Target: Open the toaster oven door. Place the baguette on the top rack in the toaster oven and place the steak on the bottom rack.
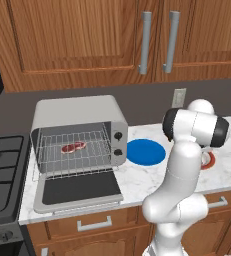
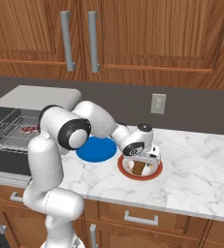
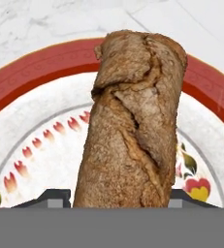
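The toaster oven [image 1: 77, 112] stands at the counter's left, its door [image 1: 79, 187] folded down flat and open. The red steak [image 1: 73, 147] lies on a wire rack [image 1: 74, 162] inside; I cannot tell which rack. The brown baguette [image 3: 133, 126] lies on a red-rimmed plate [image 3: 36, 68] at the counter's right. My gripper [image 2: 141, 162] is lowered onto that plate [image 2: 154, 170], and the dark fingertips [image 3: 50, 197] stand on either side of the baguette [image 2: 139, 167], not yet closed on it.
A blue plate [image 1: 146, 152] lies between the oven and the red-rimmed plate. A black stove [image 1: 2, 170] sits left of the oven. Wooden cabinets [image 2: 133, 34] hang above, and a wall outlet [image 2: 157, 103] is behind the counter.
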You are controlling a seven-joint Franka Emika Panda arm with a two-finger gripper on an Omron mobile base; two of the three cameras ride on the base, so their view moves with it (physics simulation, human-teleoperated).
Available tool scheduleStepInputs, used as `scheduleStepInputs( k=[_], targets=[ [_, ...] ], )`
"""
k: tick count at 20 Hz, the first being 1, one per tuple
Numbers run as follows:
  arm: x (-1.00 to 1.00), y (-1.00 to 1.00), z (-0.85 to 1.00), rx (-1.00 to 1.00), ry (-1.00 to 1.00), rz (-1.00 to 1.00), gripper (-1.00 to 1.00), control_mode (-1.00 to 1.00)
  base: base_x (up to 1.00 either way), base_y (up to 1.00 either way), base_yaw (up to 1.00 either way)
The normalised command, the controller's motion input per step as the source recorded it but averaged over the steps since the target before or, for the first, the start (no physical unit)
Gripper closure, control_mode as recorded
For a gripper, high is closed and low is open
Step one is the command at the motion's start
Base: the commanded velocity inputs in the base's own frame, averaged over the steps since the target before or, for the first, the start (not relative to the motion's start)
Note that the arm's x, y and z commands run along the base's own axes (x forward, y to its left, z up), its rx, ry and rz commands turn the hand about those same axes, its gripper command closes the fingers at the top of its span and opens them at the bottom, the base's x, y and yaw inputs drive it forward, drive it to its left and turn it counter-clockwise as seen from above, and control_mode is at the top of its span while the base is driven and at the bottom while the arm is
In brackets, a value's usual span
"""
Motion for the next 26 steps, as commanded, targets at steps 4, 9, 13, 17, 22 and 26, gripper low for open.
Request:
scheduleStepInputs(
  k=[4,9,13,17,22,26],
  targets=[
    [-0.05,-0.14,-0.03,0.02,0.05,0.0,1.0,-1.0,0.0,0.0,0.0],
    [-0.22,-0.05,0.29,0.07,0.02,0.03,1.0,-1.0,0.0,0.0,0.0],
    [-0.22,0.04,0.52,0.03,0.0,0.11,1.0,-1.0,0.0,0.0,0.0],
    [-0.24,0.18,0.59,0.0,0.0,0.15,1.0,-1.0,0.0,0.0,0.0],
    [-0.25,0.43,0.48,0.0,0.0,0.26,1.0,-1.0,0.0,0.0,0.0],
    [-0.16,0.6,0.36,0.0,0.0,0.33,1.0,-1.0,0.0,0.0,0.0]
  ],
)
